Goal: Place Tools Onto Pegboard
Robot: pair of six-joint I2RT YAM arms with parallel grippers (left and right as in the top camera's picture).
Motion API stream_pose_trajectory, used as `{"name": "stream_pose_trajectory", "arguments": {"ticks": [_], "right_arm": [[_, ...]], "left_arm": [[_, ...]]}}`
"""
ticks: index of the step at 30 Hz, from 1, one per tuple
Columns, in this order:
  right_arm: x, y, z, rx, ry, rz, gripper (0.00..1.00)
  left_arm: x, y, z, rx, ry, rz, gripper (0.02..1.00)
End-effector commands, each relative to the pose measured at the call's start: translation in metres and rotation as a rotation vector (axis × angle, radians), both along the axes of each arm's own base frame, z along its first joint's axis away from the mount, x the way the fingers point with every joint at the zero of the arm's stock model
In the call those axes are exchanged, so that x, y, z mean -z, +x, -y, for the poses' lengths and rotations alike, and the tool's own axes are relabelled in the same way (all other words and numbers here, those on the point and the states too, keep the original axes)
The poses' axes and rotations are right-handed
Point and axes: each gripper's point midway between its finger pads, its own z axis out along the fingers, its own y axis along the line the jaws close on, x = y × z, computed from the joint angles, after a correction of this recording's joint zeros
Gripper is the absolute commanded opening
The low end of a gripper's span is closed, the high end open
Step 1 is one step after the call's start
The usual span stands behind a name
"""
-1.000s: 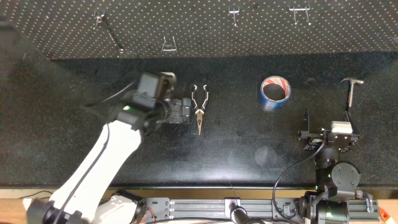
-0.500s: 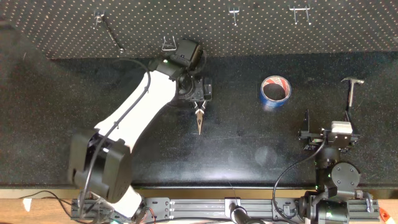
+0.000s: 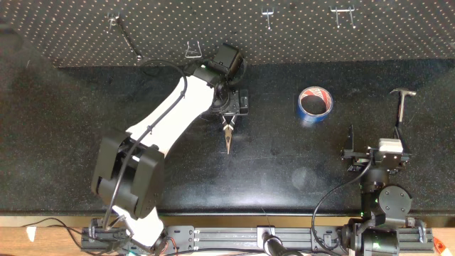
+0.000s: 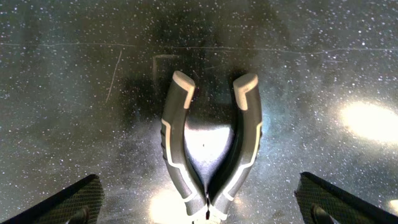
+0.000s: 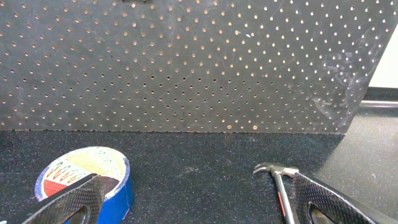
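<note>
With your left gripper (image 3: 229, 107) hanging wide open and empty right over the needle-nose pliers (image 4: 171, 140), which lie flat on the worktop (image 3: 320, 163) just short of the pegboard (image 3: 284, 32), come straight down and pinch both handles together (near the pivot, so they won't twist).

Black speckled worktop (image 3: 284, 171), scratched, with bright glare patches. Metal rail (image 3: 213, 233) along near edge. Tan strip (image 3: 14, 221) at near-left corner. Pale wall (image 5: 387, 56) at worktop's far right.
</note>
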Motion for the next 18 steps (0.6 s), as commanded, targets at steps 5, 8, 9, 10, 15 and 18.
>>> {"name": "stream_pose_trajectory", "arguments": {"ticks": [5, 8, 9, 10, 15, 18], "right_arm": [[0.001, 0.0, -0.001, -0.006, -0.01, -0.001, 0.976], [0.001, 0.0, -0.001, -0.006, -0.01, -0.002, 0.976], [0.001, 0.0, -0.001, -0.006, -0.01, -0.002, 0.976], [0.001, 0.0, -0.001, -0.006, -0.01, -0.001, 0.976], [0.001, 0.0, -0.001, -0.006, -0.01, -0.001, 0.976], [0.001, 0.0, -0.001, -0.006, -0.01, -0.001, 0.976]], "left_arm": [[0.015, 0.01, 0.007, -0.027, 0.054, -0.006, 0.996], [0.015, 0.014, 0.009, -0.048, 0.063, 0.003, 0.996], [0.016, 0.014, 0.01, -0.046, 0.062, 0.0, 0.996], [0.017, 0.013, 0.01, -0.046, 0.062, -0.002, 0.996], [0.025, 0.008, 0.013, -0.027, 0.052, -0.038, 0.996], [0.029, 0.006, 0.016, -0.006, 0.039, -0.055, 0.998]]}}
